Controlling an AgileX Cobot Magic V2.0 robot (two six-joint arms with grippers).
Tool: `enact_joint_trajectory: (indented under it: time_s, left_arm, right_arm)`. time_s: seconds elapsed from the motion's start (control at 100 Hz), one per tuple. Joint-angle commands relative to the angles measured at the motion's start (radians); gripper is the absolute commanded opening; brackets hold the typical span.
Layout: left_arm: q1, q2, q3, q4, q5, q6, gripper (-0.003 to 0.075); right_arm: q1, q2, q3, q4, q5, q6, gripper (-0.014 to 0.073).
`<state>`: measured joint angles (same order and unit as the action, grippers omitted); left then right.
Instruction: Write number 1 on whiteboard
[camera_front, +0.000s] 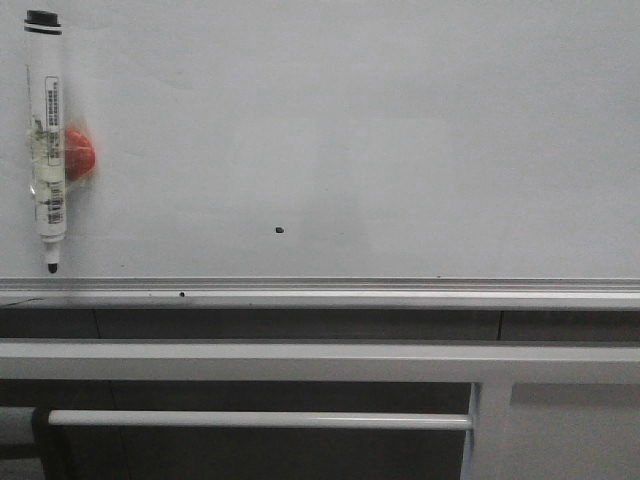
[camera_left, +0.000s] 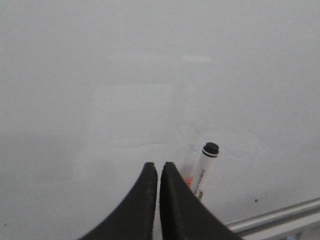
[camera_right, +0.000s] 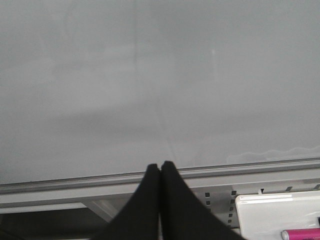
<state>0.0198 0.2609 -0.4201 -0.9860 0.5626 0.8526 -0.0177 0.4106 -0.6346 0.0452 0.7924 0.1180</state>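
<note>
Whiteboard (camera_front: 400, 130), pale glossy, unmarked; white black-capped marker (camera_front: 47, 140) parked left of small black dot (camera_front: 278, 231); both pincers (camera_left: 158, 167) (camera_right: 160, 166) closed, empty.

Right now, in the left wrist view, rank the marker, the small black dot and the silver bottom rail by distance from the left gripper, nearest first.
1. Marker: right beside the shut left gripper, cap pointing away.
2. Small black dot: on the whiteboard, past the marker.
3. Silver bottom rail: beyond the dot, at the board's edge.

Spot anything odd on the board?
Marker hangs tip-down on the whiteboard, apparently taped over a red blob. Small black dot mid-board, no stroke yet. Nothing damaged or spilled.
</note>
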Motion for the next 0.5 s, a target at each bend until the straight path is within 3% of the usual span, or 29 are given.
enact_joint_trajectory:
  time_s: [0.0,0.17,0.23,0.49]
  left_arm:
    - [-0.007,0.014,-0.029,-0.051,0.026,0.062,0.0064]
    - [-0.007,0.014,-0.006,-0.062,0.02,0.072,0.0383]
    - [-0.007,0.014,0.016,-0.093,-0.003,0.072,0.0452]
    - [-0.007,0.014,0.064,-0.15,-0.036,0.095,0.0458]
  right_arm:
    - [0.003,0.017,-0.038,-0.001,-0.058,-0.012,-0.0063]
    - [0.003,0.017,-0.038,-0.001,-0.062,-0.012,-0.0063]
    - [0.003,0.017,-0.038,-0.001,-0.062,-0.012,-0.0063]
    - [0.003,0.017,-0.036,-0.001,-0.062,-0.012,-0.0064]
